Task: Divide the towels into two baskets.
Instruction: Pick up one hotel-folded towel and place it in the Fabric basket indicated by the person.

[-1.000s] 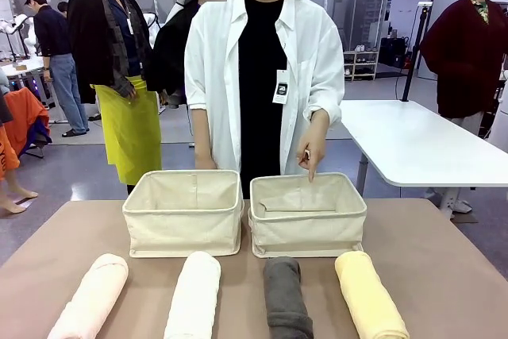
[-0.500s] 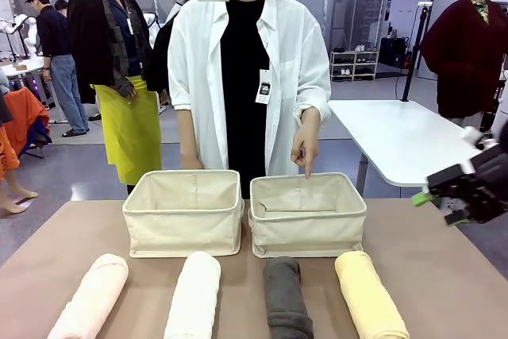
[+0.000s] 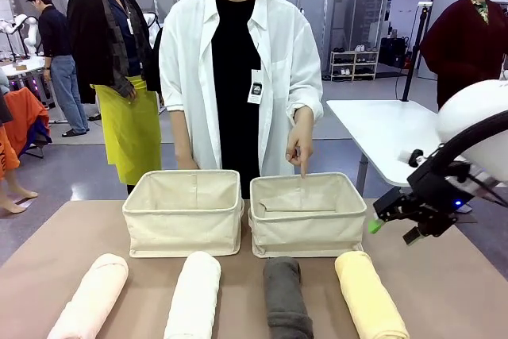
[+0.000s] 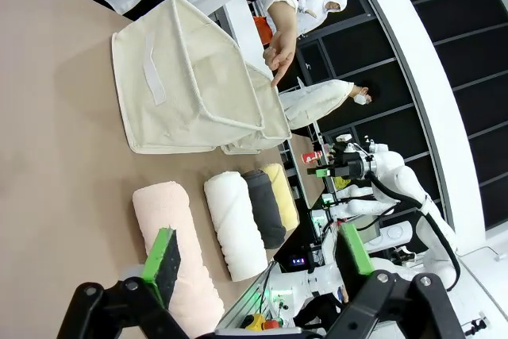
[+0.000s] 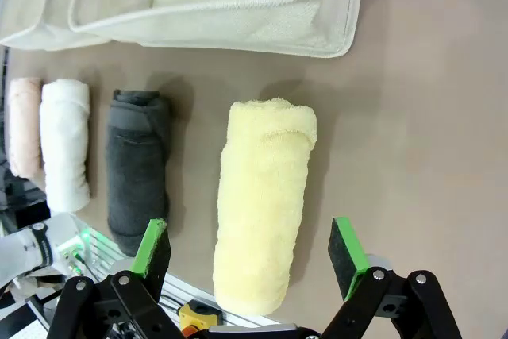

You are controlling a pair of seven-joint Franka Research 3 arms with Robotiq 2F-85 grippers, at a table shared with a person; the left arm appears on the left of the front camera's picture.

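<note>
I read the left gripper (image 4: 258, 253) and right gripper (image 5: 248, 245) fingers as wide, holding nothing. The right gripper hangs above the pale yellow towel (image 5: 262, 188), which lies on the counter (image 3: 444, 291) just before the baskets (image 3: 308, 232).

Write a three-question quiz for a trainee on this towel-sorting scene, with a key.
1. True or false: the right gripper is shut on a towel.
2. How many rolled towels lie on the table in front of the baskets?
3. Which towel lies straight ahead of the right gripper in its wrist view? A white, B the yellow towel, C dark grey.
Key: 1 false, it is open; 2 four; 3 B.
</note>
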